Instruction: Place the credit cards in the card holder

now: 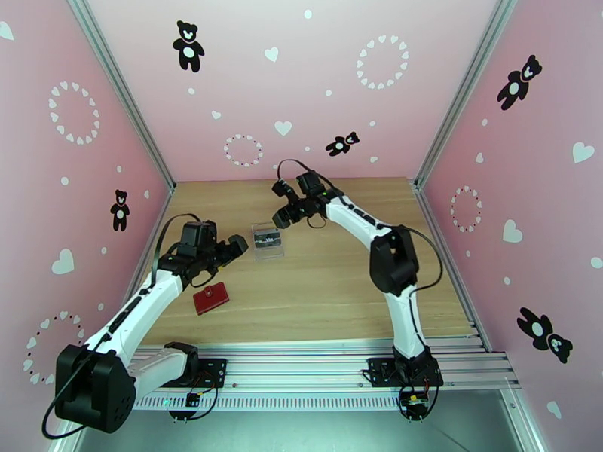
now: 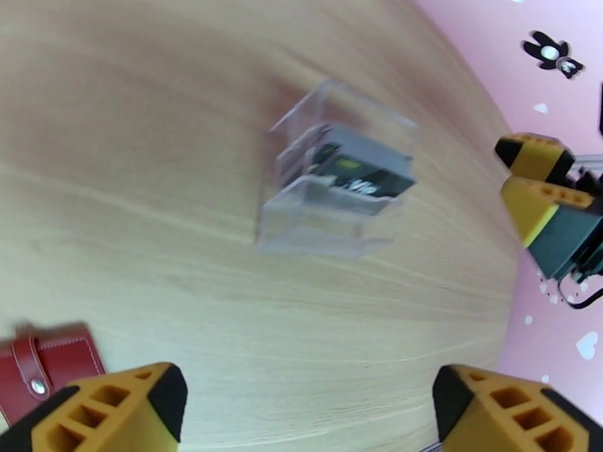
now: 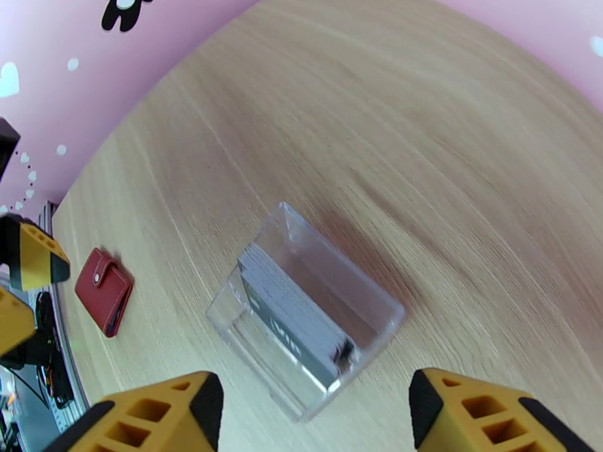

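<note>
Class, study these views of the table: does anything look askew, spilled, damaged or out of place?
Nothing is spilled or damaged. The small dark-red leather-look wallet lies closed and skewed to the edge of the wooden table, and the stack of grey cards stands on edge inside the clear plastic box.

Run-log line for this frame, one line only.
left gripper: jaws open, empty | right gripper: jaws open, empty, near clear plastic case of grey cards | dark-red snap-tab wallet: closed, on wooden table

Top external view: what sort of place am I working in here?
Probably a staged robot test booth, not a real room: a wooden tabletop boxed in by pink walls printed with bears and hearts, with aluminium rails along the near edge.
</note>
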Controlling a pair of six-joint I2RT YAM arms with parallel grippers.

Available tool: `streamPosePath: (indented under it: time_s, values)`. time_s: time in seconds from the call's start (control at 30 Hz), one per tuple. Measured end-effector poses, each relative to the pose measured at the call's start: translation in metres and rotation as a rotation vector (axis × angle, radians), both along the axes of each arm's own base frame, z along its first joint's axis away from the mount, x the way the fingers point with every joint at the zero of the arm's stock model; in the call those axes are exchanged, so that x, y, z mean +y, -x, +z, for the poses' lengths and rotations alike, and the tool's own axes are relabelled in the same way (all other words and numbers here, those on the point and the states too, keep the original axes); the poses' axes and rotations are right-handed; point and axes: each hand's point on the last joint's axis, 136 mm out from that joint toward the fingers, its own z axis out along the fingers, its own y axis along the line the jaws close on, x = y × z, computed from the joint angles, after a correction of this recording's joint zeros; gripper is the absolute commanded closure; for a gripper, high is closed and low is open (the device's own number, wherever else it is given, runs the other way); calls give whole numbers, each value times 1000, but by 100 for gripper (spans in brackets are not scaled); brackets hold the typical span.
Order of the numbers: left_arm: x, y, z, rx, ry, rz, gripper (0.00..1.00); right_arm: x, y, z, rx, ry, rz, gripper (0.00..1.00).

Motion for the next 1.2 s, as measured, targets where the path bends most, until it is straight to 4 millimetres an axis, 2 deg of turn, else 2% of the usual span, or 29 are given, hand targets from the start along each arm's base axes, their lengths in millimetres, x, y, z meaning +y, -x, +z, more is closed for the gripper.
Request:
streamPosePath:
  time_s: [0.1,0.27,0.33,0.5,0.67,0.87,1.0,1.2]
  values:
    - [1,5,-13,29,5,13,10,16,-10,-19,26,3,24,36]
    - [0,0,-12,9,14,19,10,25,-14,-60,81,43,46,36]
    - [0,0,-12,8,14,18,10,27,-12,-70,95,54,52,36]
    - [1,0,-15,18,6,18,10,28,-11,-68,83,59,81,39]
    - [4,-1,-17,18,-15,24,10,24,-5,-70,91,81,108,50]
    - [5,-1,-18,14,-25,25,10,23,5,-71,124,74,131,50]
    - [10,-2,-19,13,-52,39,10,17,23,-71,161,91,144,50]
    - [17,-3,-21,10,-87,63,9,8,82,-74,244,131,184,46]
